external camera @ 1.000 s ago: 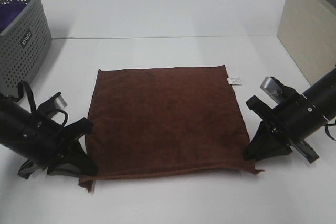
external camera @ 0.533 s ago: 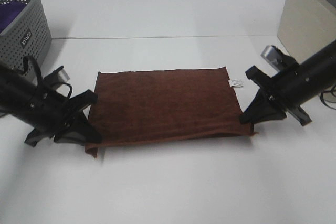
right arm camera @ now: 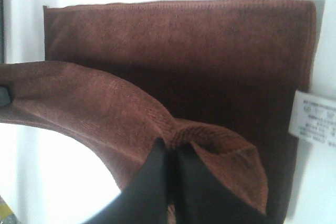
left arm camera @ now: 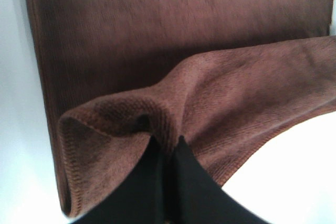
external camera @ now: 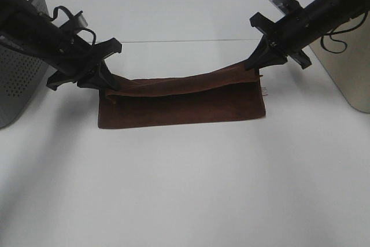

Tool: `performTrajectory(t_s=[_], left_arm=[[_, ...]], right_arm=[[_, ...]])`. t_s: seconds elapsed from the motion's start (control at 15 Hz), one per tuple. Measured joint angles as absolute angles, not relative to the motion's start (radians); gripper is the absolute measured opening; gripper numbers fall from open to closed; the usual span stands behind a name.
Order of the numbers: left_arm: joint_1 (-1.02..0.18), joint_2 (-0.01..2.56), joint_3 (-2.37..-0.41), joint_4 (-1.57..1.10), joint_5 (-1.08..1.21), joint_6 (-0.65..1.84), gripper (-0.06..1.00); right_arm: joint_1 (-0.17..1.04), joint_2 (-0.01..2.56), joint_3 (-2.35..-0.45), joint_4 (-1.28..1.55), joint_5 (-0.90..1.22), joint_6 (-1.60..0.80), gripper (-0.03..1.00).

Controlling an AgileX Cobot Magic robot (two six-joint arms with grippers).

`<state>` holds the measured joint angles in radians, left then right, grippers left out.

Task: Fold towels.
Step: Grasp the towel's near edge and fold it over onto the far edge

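Exterior high gives me the whole fold: the towel (external camera: 182, 108) lies doubled on the desk (external camera: 185, 189), its lower layer flat and its upper layer held up along one edge, strung between my two arms and sagging in the middle. The left gripper (external camera: 108, 85) is pinched tight on one raised corner, and on its wrist view the fingers are pressed together with a ridge of cloth bunched between them. The right gripper (external camera: 255, 65) is clamped the same way on the other raised corner, just above the white tag (external camera: 265, 91) that sticks out from the lower layer. I judge the first fold is most of the way over, with the held edge not yet laid down on the far edge beneath it. My main worry is the grip: each bite looks shallow, only a small pucker of terry, so pulling the arms apart to take out the sag could tug a corner free and drop that side. The right corner rides higher than the left, so lowering both at one rate may land the edge skewed. The sagging middle would touch first and could trap a wrinkle. Carrying too far back could drag the lower layer along the desk. The left arm is also near the basket (external camera: 17, 79).
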<state>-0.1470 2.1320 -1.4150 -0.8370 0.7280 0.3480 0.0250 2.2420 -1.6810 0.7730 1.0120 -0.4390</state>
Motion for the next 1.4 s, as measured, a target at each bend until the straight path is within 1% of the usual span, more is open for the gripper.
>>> performTrajectory(t_s=[0.13, 0.27, 0.67, 0.73, 0.8, 0.87, 0.93, 1.0, 1.07, 1.13, 1.2, 1.27, 1.4], left_arm=[[-0.147, 2.212, -1.508, -0.815, 0.725, 0.344, 0.0], [-0.147, 2.251, -1.569, -0.788, 0.71, 0.344, 0.0], [-0.147, 2.286, -1.588, -0.776, 0.648, 0.343, 0.0], [-0.147, 2.296, -1.588, -0.778, 0.648, 0.343, 0.02], [-0.147, 2.303, -1.588, -0.777, 0.648, 0.343, 0.08], [-0.147, 2.309, -1.588, -0.772, 0.649, 0.343, 0.17], [-0.147, 2.311, -1.588, -0.77, 0.649, 0.343, 0.31], [-0.147, 2.311, -1.588, -0.768, 0.653, 0.343, 0.51], [-0.147, 2.308, -1.588, -0.768, 0.657, 0.343, 0.56], [-0.147, 2.304, -1.588, -0.768, 0.663, 0.343, 0.63], [-0.147, 2.3, -1.588, -0.767, 0.665, 0.343, 0.66], [-0.147, 2.284, -1.588, -0.756, 0.684, 0.343, 0.67], [-0.147, 2.254, -1.588, -0.707, 0.694, 0.316, 0.68]], right_arm=[[0.034, 2.326, -1.788, 0.728, 1.013, -0.38, 0.0], [0.034, 2.387, -1.851, 0.702, 1.013, -0.348, 0.0], [0.036, 2.437, -1.87, 0.701, 0.962, -0.345, 0.0], [0.036, 2.437, -1.87, 0.703, 0.956, -0.345, 0.0], [0.036, 2.437, -1.87, 0.704, 0.953, -0.345, 0.01], [0.036, 2.437, -1.871, 0.704, 0.95, -0.345, 0.06], [0.036, 2.437, -1.871, 0.704, 0.95, -0.345, 0.17], [0.036, 2.437, -1.871, 0.716, 0.957, -0.345, 0.43], [0.035, 2.437, -1.871, 0.73, 0.967, -0.345, 0.63], [0.035, 2.437, -1.873, 0.738, 0.981, -0.346, 0.76], [0.035, 2.437, -1.875, 0.74, 0.987, -0.346, 0.8], [0.035, 2.433, -1.876, 0.742, 0.998, -0.347, 0.87], [0.035, 2.407, -1.876, 0.719, 1.026, -0.345, 0.88]])
